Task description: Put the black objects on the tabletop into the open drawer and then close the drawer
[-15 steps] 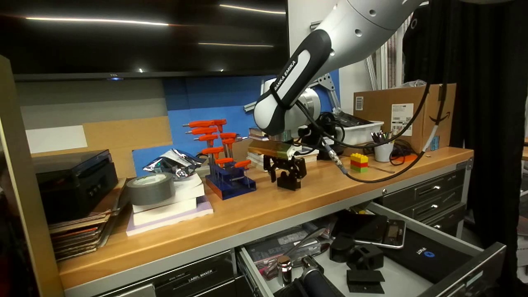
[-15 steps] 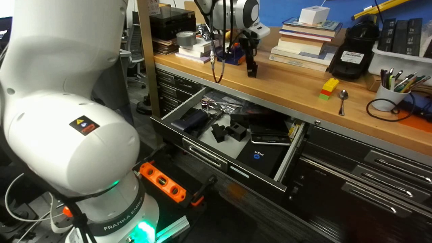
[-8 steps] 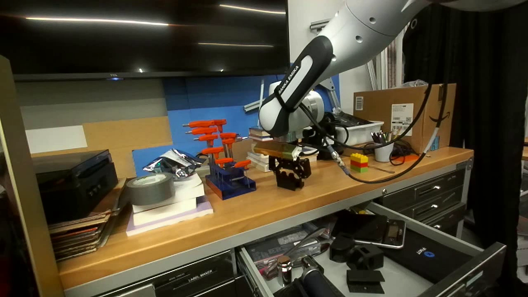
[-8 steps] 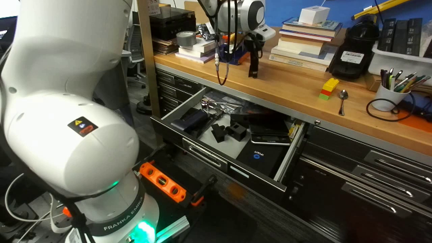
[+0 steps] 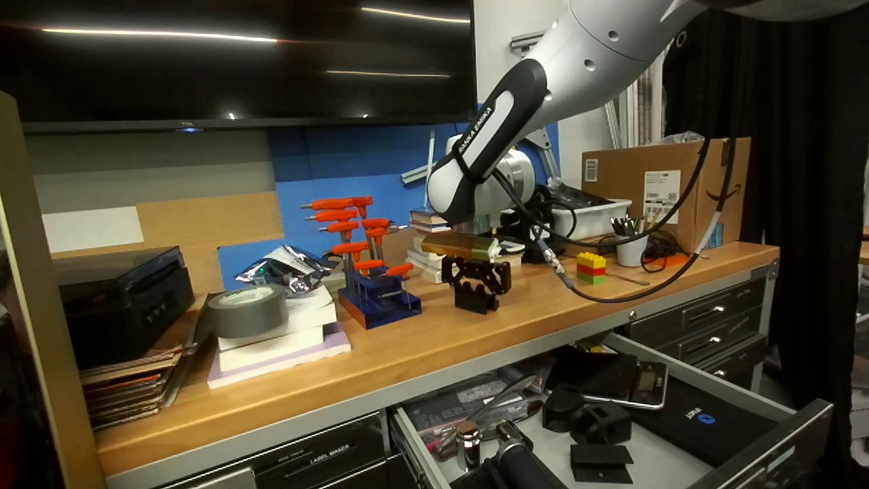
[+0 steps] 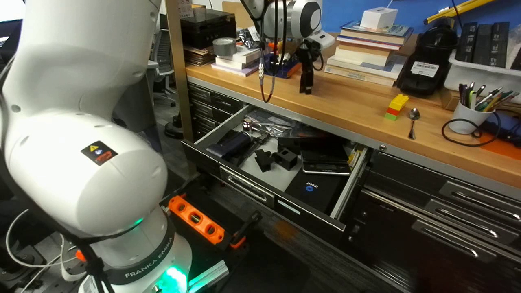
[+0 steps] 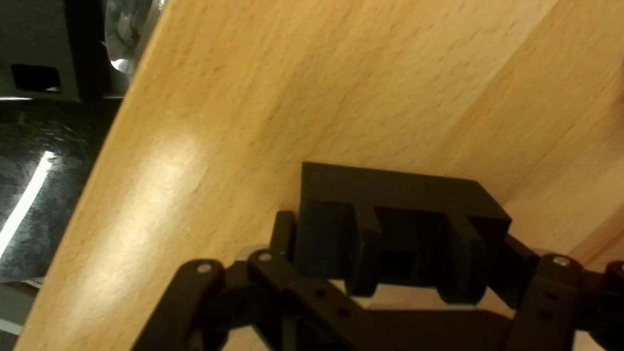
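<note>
One black block [image 5: 476, 300] stands on the wooden tabletop [image 5: 407, 353], near its front edge. It also shows in the wrist view [image 7: 390, 185]. My gripper [image 5: 476, 293] is down around it, one finger at each end. In the wrist view a thin gap shows beside the left finger [image 7: 282, 234]; contact at the right finger [image 7: 521, 258] is hard to tell. The wide drawer [image 6: 247, 187] is pulled open. Inside lie several small black pieces [image 6: 285, 158], beside a scale [image 6: 325, 167] and a flat black iFixit case [image 6: 311, 193].
The blue stand [image 5: 380, 305] with orange-red hex keys is close beside the gripper. Book stacks [image 6: 362, 69] stand behind. A toy-brick stack [image 6: 396, 106], a spoon [image 6: 413, 122] and a pen cup [image 6: 468, 116] are along the bench. A cable [image 5: 624, 295] hangs from the arm.
My gripper has shifted slightly right and turned a little around the block; in the last half second it barely moves. The finger spread has narrowed a little. The block and drawer have not visibly moved.
</note>
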Action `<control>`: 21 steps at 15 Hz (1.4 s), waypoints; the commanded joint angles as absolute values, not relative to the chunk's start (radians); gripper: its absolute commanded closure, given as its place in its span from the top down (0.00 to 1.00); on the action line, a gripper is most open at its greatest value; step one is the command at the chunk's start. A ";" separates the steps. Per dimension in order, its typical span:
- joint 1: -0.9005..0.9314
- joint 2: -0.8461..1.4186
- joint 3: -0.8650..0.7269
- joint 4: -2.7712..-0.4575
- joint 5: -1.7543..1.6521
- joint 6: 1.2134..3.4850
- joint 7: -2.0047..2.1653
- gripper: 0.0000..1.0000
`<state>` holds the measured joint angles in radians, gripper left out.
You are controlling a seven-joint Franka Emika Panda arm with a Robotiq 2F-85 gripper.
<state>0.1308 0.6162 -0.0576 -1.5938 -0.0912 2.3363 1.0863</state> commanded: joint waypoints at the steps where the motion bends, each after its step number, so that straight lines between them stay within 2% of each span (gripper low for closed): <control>1: 0.124 0.601 -0.056 -1.589 -0.056 2.298 1.023 0.62; 7: 0.109 0.423 -0.084 -1.761 -0.081 2.210 0.966 0.62; 15: 0.031 0.089 -0.090 -2.126 -0.056 2.084 0.833 0.62; 21: -0.022 -0.020 -0.088 -2.358 0.048 2.107 0.692 0.62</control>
